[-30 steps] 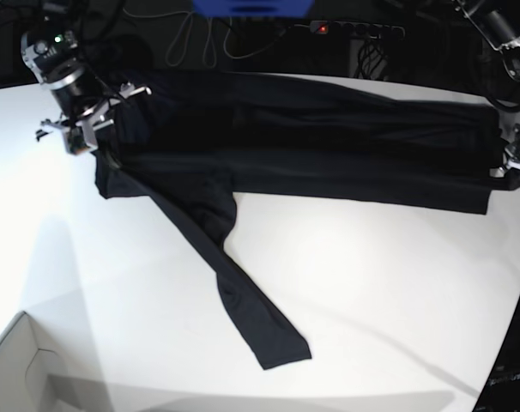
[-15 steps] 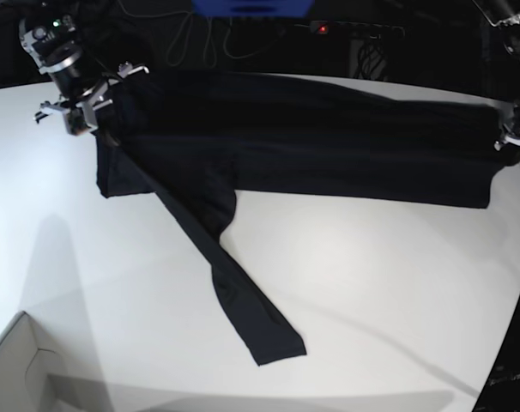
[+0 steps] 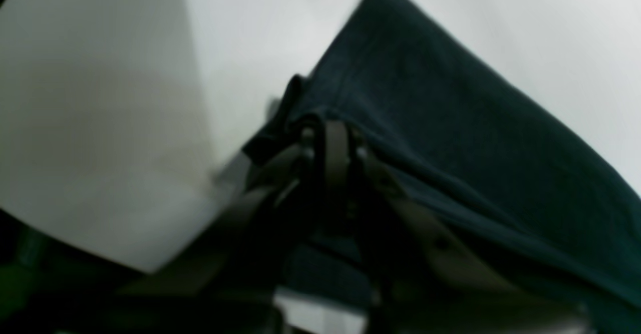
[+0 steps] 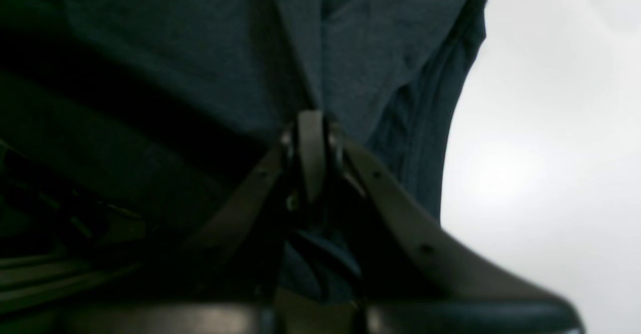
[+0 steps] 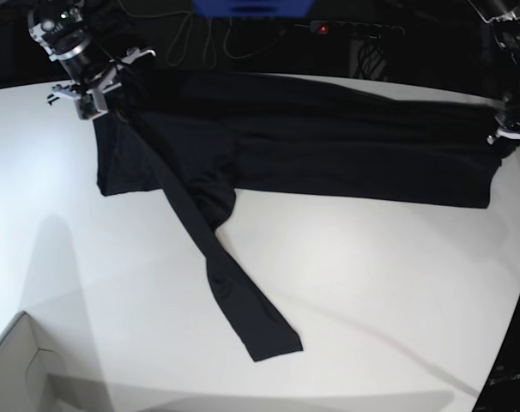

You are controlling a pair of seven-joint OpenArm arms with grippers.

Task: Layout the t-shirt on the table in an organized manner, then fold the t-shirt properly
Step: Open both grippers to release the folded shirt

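Both claws, right claw [image 5: 87,90] at upper left and left claw [image 5: 509,129] at far right, pinch the limp, thin t-shirt [image 5: 311,142] taut across the desk [image 5: 371,283]'s top, hems being the surest holds.

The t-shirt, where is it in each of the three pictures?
Base: the t-shirt stretches across the far part of the table, one strip trailing forward.
Left wrist: it fills the right side.
Right wrist: it fills the upper left.
Shared landmark: the white table beside the black cloth.
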